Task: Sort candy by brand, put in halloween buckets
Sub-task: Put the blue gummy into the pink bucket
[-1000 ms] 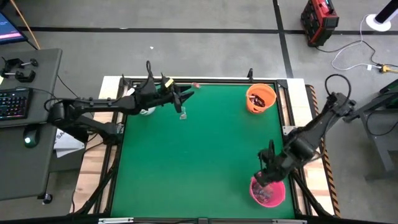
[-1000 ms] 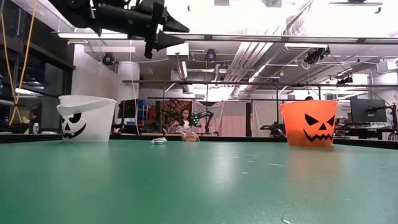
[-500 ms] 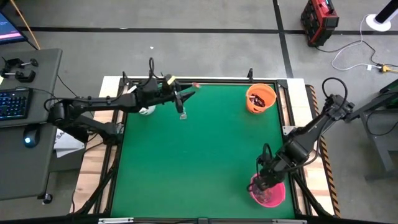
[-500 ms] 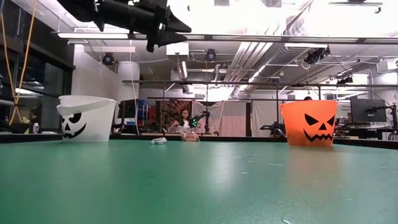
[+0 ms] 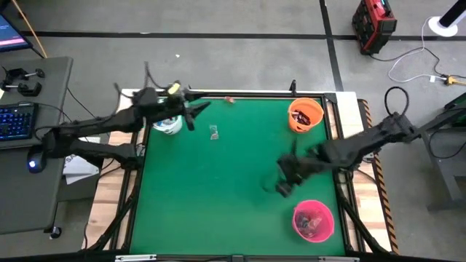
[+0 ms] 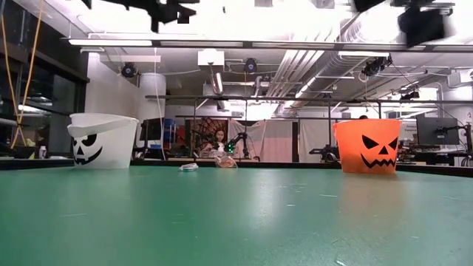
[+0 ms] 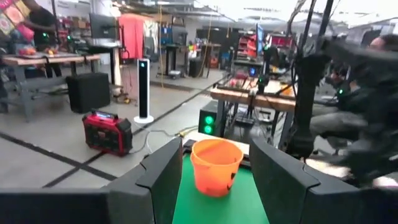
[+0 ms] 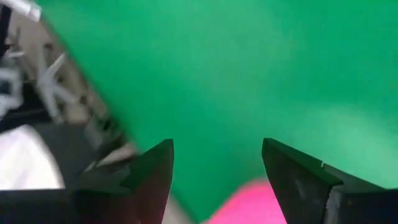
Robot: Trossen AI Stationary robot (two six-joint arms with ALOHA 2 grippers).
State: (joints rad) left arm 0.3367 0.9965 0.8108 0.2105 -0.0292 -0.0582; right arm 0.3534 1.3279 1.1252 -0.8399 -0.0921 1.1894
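Note:
Three halloween buckets stand on the green table: a white one (image 5: 169, 126) far left, an orange one (image 5: 291, 121) far right, a pink one (image 5: 295, 218) near right with candy inside. A clear-wrapped candy (image 5: 214, 132) lies on the mat near the far edge, and a red one (image 5: 229, 100) lies at that edge. My left gripper (image 5: 192, 116) hovers open beside the white bucket; in its wrist view (image 7: 214, 155) the orange bucket (image 7: 214, 167) shows far off between the fingers. My right gripper (image 5: 281, 182) hangs open and empty over bare mat, left of the pink bucket (image 8: 249, 200).
Black frame rails edge the table, with wooden boards outside them. In the low view the white bucket (image 6: 103, 140) and orange bucket (image 6: 367, 145) stand at the far side with two candies (image 6: 190, 168) between them. The mat's middle and near left are bare green.
My right gripper has left its place over the pink bucket and swung toward the table's middle, blurred by the motion. My left gripper has drawn back toward the left edge, next to the white bucket, and risen to the top edge of the low view.

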